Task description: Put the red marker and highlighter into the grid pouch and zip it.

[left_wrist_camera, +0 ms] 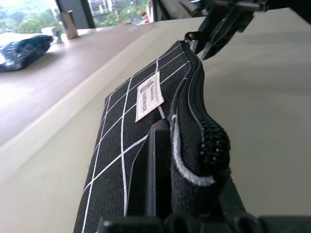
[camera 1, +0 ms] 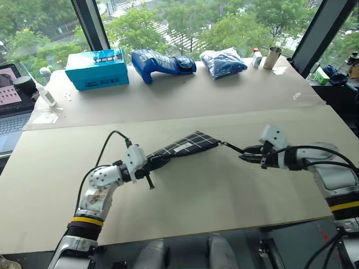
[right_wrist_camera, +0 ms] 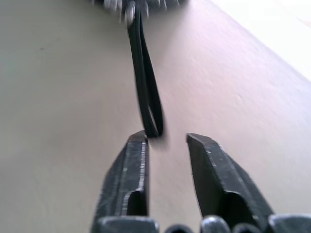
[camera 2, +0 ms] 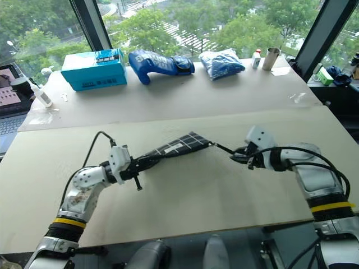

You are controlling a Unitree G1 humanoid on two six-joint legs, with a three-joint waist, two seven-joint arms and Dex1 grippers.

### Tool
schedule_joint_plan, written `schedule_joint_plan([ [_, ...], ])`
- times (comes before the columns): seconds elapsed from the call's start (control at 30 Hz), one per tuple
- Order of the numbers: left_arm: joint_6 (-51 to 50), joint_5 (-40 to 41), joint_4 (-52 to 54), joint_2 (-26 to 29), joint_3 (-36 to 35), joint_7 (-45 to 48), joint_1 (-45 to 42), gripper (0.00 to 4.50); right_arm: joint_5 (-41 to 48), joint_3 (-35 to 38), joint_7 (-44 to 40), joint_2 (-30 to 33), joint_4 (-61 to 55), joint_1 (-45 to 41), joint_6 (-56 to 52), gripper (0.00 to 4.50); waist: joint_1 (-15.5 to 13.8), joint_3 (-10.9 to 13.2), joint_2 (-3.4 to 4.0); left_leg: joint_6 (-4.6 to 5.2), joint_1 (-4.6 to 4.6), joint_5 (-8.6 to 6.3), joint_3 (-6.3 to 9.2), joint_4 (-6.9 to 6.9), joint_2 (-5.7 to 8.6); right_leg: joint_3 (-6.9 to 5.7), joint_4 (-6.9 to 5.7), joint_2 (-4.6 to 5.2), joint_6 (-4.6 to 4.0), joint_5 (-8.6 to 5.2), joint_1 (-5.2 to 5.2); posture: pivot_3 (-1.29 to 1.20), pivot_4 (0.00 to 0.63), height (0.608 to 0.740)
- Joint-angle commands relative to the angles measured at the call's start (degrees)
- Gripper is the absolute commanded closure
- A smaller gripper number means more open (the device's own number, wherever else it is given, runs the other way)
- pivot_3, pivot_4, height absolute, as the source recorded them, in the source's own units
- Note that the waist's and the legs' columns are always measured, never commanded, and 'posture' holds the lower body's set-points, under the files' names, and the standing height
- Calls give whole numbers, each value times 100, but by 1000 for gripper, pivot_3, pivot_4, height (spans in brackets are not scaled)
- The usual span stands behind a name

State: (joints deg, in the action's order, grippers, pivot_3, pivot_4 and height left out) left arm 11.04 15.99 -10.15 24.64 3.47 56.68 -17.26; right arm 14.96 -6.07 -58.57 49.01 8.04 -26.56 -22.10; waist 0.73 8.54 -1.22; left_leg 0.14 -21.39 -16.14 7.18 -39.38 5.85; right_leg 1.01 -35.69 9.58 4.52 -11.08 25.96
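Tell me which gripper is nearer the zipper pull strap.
Right. The right gripper has open jaws just off the zipper pull strap; the left gripper clamps the grid pouch's far end.

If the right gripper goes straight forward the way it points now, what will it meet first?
Probably the black zipper pull strap, whose loop end lies just ahead of the right gripper, with the grid pouch behind it. The jaws are open; the exact depth is unclear.
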Motion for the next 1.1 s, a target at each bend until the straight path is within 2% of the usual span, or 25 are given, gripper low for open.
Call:
schedule_joint_plan([
  [0.03, 135, 62, 75, -96, 34, 62, -45, 4500, 637, 407, -291, 27, -476, -3, -749, 1499, 2, 0, 0, 0, 0, 0, 0, 0, 0, 0, 0, 0, 0, 0, 0, 0, 150, 740],
  [0.07, 147, 53, 67, -99, 45, 103, -49, 4500, 833, 526, -450, 95, -575, 59, -894, 1230, -1, 0, 0, 0, -1, 0, 0, 0, 0, 0, 0, 0, 0, 0, 0, 0, 150, 740],
  [0.27, 706, -118, -266, 60, 297, 772, -159, 4500, 1572, 1337, -857, 431, -937, 334, -1335, 1230, -46, 0, 0, 3, -3, -2, 3, -2, 3, -1, 5, 3, 1, 1, -4, 0, 150, 740],
  [0.43, 1942, -281, -1482, 250, 484, 1711, -764, 4500, 2640, 1979, -1096, 634, -2515, 1078, -2012, 1230, -83, 0, 0, 5, -2, -3, -4, -2, -1, -3, 4, 1, 0, 2, -3, 0, 150, 740],
  [0.53, 2531, -336, -2480, 207, 559, 2190, -1324, 4500, 2554, 1955, -991, 677, -3174, 1643, -1892, 1230, -119, 0, -1, 11, -1, -6, -7, -5, -4, -7, 4, 0, -2, 4, -9, 0, 150, 740],
  [0.63, 3025, -402, -3207, 67, 595, 2423, -1767, 4500, 2392, 1913, -717, 590, -3269, 1888, -1831, 1230, -137, 1, -1, 33, -2, -21, -9, -44, -2, -15, 7, 0, 4, 6, -31, 0, 150, 740],
  [0.73, 3429, -489, -3804, -99, 589, 2538, -2045, 4500, 2297, 1844, -471, 466, -3350, 2038, -1773, 1230, -138, 1, -2, 75, 14, -45, -3, -48, 0, -20, 70, -1, 26, 30, -81, 0, 150, 740],
  [0.8, 3612, -592, -4157, -98, 567, 2542, -2089, 3768, 2286, 1827, -366, 426, -3426, 2121, -1789, 1208, -137, 1, -2, 81, 15, -49, 3, -55, 5, -18, 75, 2, 36, 35, -87, 0, 150, 740],
  [0.83, 3621, -628, -4312, -60, 553, 2556, -2095, 3633, 2286, 1836, -331, 414, -3442, 2152, -1803, 1208, -136, 1, -2, 77, 15, -46, 4, -58, 5, -19, 75, 1, 36, 36, -87, 0, 150, 740],
  [0.87, 3674, -643, -4453, 0, 519, 2569, -2085, 3311, 2242, 1841, -313, 414, -3424, 2192, -1787, 1208, -132, 1, -2, 62, 15, -38, 4, -57, 6, -18, 75, 2, 37, 36, -87, 0, 150, 740],
  [0.9, 3828, -741, -4611, 80, 464, 2384, -2096, 2799, 2199, 1845, -310, 419, -3400, 2236, -1752, 1208, -121, 1, -2, 59, 15, -36, 3, -57, 5, -18, 75, 1, 37, 36, -87, 0, 150, 740],
  [1.03, 3894, -1069, -4940, 444, 231, 1470, -2121, 1386, 2064, 1814, -326, 461, -3176, 2253, -1631, 1208, -107, 2, -3, 63, 21, -38, 12, -56, 2, -17, 75, 0, 37, 36, -87, 0, 150, 740],
  [1.07, 3835, -971, -4858, 565, 167, 1549, -2028, 1191, 2012, 1804, -343, 476, -3082, 2229, -1586, 1208, -106, 1, -2, 66, 24, -40, 15, -56, 1, -17, 75, 0, 36, 37, -89, 0, 150, 740],
  [1.1, 3724, -861, -4752, 659, 109, 1631, -1937, 1191, 1971, 1797, -361, 485, -3001, 2205, -1546, 1208, -101, 1, -2, 86, 26, -51, 16, -55, 0, -17, 74, -1, 36, 37, -89, 0, 150, 740],
])
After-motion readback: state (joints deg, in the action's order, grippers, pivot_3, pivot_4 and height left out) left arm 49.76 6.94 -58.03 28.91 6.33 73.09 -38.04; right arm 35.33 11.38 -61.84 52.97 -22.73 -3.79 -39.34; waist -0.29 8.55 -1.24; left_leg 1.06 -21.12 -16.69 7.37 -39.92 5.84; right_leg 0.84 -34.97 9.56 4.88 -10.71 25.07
